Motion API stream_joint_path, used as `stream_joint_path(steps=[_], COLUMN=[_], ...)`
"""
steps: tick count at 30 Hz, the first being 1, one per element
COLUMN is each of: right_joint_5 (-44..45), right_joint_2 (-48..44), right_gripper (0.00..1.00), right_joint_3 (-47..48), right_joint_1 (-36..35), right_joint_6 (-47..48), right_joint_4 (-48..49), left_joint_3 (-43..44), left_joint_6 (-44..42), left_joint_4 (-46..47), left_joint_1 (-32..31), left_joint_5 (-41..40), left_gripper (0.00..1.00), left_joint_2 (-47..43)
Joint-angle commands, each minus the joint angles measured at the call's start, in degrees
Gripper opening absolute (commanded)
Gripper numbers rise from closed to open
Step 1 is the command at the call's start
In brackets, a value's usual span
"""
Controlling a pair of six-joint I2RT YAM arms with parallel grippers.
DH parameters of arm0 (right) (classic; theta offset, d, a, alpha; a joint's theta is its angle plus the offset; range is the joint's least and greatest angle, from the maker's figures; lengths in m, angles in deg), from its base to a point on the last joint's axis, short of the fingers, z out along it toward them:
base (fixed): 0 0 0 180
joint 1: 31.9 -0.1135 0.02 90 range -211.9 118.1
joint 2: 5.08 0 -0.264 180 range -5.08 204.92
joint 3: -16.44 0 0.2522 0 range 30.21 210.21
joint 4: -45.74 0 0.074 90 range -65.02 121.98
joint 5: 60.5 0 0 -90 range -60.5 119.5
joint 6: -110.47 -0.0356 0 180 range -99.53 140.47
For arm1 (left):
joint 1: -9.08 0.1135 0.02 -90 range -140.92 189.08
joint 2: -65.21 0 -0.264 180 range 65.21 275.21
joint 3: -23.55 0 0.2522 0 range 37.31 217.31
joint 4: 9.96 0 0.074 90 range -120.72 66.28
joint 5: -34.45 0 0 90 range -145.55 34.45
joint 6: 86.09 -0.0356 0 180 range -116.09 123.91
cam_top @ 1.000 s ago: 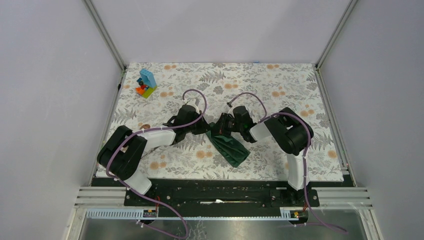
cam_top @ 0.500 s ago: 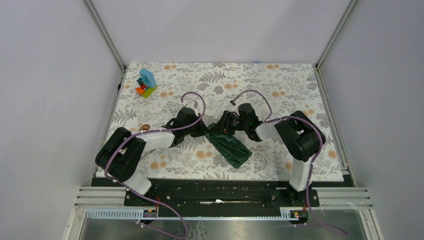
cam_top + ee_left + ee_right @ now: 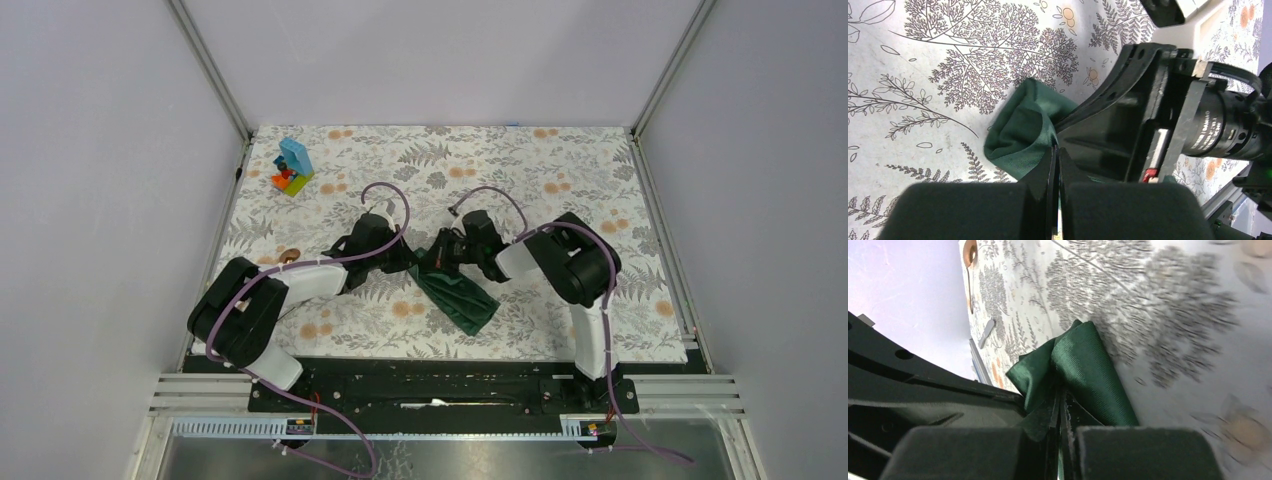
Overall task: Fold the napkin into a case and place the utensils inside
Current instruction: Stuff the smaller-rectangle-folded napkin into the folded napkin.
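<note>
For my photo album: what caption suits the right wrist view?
Right tool shut on a bunched fold of the dark green napkin over the floral table covering.

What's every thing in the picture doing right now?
napkin: folded into a narrow strip, far end bunched
left end effector: shut on the napkin
right end effector: shut on the napkin
utensils: lying loose on the table covering, not in the napkin
toy block stack: standing, untouched
</note>
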Motion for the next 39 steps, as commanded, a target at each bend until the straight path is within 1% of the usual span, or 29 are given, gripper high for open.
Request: stream_joint_path(steps=[1,2,5,7,10,12,16,18,20,22,24,25,27,28,29,31,35,39], right_joint_5=[-0.4,-0.4,0.2,-1.0,-0.5,0.7,2.1,2.8,3.7,4.3,6.1,6.1,5.3,4.7,4.0,3.5,3.6,3.1], right_joint_2=[3.2,2.6,-0.9,-2.0,-4.2,-6.2,-10.0,-12.2,-14.6,-17.1,-18.8,-19.1,-18.3,-17.5,-16.5,-14.9,-12.2,-8.5], right_gripper=[0.02,0.03,0.12,0.19,0.27,0.31,0.34,0.36,0.39,0.40,0.40,0.37,0.26,0.23,0.22,0.20,0.17,0.13], right_joint_3=[3.1,2.4,-0.9,-1.4,-2.0,-2.2,-0.4,0.2,1.1,1.7,2.3,2.2,2.6,3.0,3.4,3.7,4.3,5.0], right_joint_1=[-3.0,-2.5,-0.1,0.7,0.9,0.9,0.8,0.9,0.8,0.9,1.1,1.4,1.6,1.6,1.5,1.5,1.4,1.1], right_joint_6=[-2.8,-2.6,-0.7,0.3,2.4,4.6,10.1,12.6,15.7,18.9,21.5,22.0,22.1,21.7,20.9,19.1,17.4,16.3], right_joint_4=[4.9,5.0,4.0,2.6,-0.6,-4.5,-13.1,-16.9,-21.1,-25.3,-28.9,-29.4,-29.4,-29.2,-28.5,-26.0,-23.1,-20.9], left_joint_3=[0.4,0.5,0.7,0.7,1.9,2.4,3.2,4.2,4.7,4.5,4.3,4.2,4.0,3.9,3.8,2.9,1.7,1.1], left_joint_6=[0.3,0.4,0.3,0.2,-0.6,-1.6,-3.3,-3.8,-3.7,-3.3,-2.7,-2.2,-1.2,-0.5,0.4,1.6,2.0,2.5], left_joint_4=[2.5,2.1,1.0,0.6,-2.0,-3.4,-6.5,-8.4,-9.9,-10.1,-10.0,-9.9,-9.5,-9.9,-10.7,-11.2,-10.7,-7.4], left_joint_1=[-0.2,-0.2,-0.2,-0.2,-0.1,0.0,0.7,1.2,1.5,1.8,2.3,2.6,3.3,3.6,4.0,4.7,5.3,5.3], left_joint_5=[0.5,0.4,-0.1,-0.2,-0.5,-0.7,-0.2,1.4,2.4,3.0,4.2,4.8,5.5,5.1,3.6,1.7,0.8,3.4], left_gripper=[0.00,0.00,0.00,0.00,0.00,0.01,0.21,0.31,0.37,0.40,0.41,0.38,0.28,0.25,0.19,0.19,0.25,0.23], left_joint_2=[-0.2,0.0,0.6,1.1,1.6,0.4,-2.8,-3.9,-5.1,-6.3,-6.3,-5.8,-4.6,-4.1,-3.7,-3.5,-2.0,2.3])
